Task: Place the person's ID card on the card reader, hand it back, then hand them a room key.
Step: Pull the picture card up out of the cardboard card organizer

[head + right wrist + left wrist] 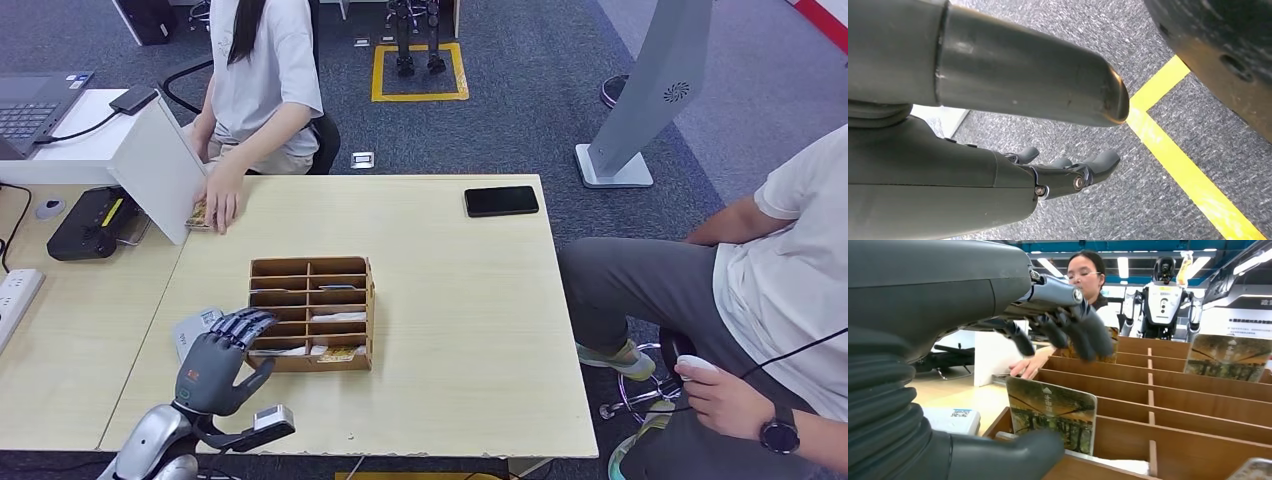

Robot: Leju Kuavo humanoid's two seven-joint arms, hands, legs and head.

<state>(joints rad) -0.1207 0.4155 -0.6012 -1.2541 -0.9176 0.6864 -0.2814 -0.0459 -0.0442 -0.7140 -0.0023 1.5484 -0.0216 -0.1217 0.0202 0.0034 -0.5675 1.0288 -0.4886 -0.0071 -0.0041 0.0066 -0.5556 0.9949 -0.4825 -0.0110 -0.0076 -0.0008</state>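
A wooden compartment box (312,312) stands in the middle of the table and holds picture-printed room key cards (1053,412). My left hand (225,355) hovers at the box's front left corner and holds nothing. Its fingers (1068,327) are spread above the compartments, its thumb (1008,455) is low in front, and one key card stands upright between them, untouched. The white card reader (193,328) lies on the table just left of the box. The person's hand (222,200) rests on a small yellowish item (199,212) at the table's far left. My right hand (1068,170) hangs over the carpet, holding nothing.
A white upright board (160,165) stands at the far left with a black device (90,222) behind it. A black phone (500,200) lies at the far right of the table (460,330). A second person (760,300) sits to the right. Another key card (1228,355) stands farther back in the box.
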